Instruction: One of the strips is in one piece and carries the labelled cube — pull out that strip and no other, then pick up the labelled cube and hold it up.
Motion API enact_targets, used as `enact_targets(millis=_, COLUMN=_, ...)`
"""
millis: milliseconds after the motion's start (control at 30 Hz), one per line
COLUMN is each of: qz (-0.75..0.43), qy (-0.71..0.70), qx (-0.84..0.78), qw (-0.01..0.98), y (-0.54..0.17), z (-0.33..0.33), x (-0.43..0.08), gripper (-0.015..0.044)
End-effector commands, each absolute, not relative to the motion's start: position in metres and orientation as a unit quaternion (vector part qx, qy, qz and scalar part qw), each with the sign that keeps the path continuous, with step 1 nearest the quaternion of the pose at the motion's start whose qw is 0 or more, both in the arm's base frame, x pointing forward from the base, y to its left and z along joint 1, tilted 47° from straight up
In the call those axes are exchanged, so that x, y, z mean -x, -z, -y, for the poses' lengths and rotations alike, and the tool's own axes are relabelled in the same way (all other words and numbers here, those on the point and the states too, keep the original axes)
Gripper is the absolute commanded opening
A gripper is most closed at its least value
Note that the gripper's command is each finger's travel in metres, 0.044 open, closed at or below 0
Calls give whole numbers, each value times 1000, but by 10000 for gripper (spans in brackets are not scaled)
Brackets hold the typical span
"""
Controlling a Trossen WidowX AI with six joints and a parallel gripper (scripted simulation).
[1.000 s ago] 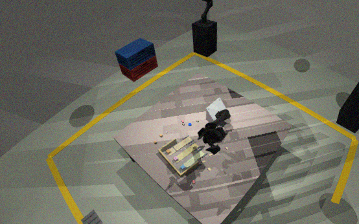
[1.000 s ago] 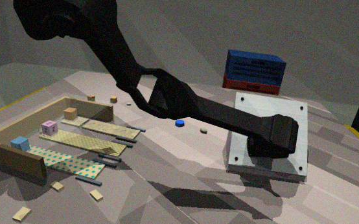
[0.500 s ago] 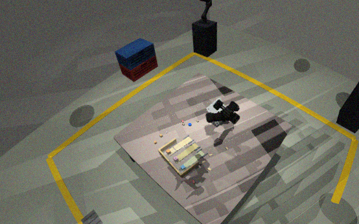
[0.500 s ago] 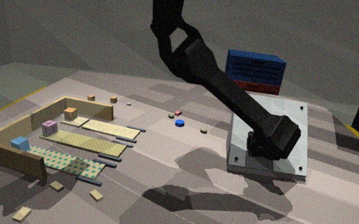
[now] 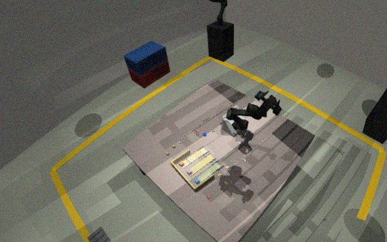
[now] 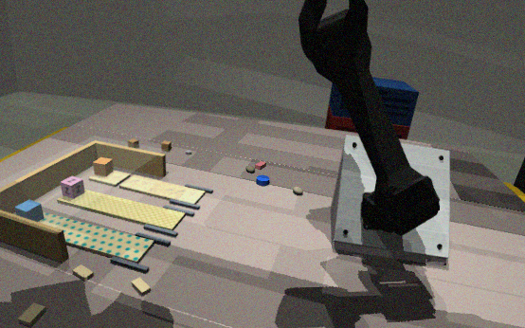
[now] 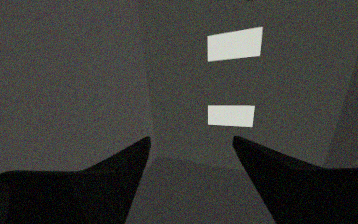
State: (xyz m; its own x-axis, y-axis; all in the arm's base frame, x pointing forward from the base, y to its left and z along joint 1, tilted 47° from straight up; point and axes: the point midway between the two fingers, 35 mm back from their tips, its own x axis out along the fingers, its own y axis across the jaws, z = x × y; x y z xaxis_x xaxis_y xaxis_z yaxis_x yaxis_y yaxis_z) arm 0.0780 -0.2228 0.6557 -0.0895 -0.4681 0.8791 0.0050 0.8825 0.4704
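The labelled cube, a pink cube with dark marks, stands at the far end of the yellow checked strip, which shows no break. An orange cube is at the far end of the pale strip, which has a gap across it. A blue cube is by the far end of the teal-dotted strip; I cannot tell whether it rests on it. My gripper is open and empty, raised far from the strips and facing away from them.
A three-sided wooden wall surrounds the cubes' ends. Short dark bars flank the strips' near ends. A blue disc, small pebbles, red pieces and tan blocks lie around. The arm's base plate stands at right.
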Motion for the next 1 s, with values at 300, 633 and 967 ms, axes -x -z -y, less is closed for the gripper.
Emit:
enact_targets(millis=300, qz=818, qy=72, qx=-5, qw=570, y=-674, z=100, x=40, gripper=400)
enact_targets(millis=633, qz=826, qy=-89, qx=161, qw=533, y=-653, z=-58, x=56, gripper=400)
enact_targets(millis=967, qz=738, qy=-206, qx=311, qw=562, y=-598, z=-169, x=-17, gripper=400)
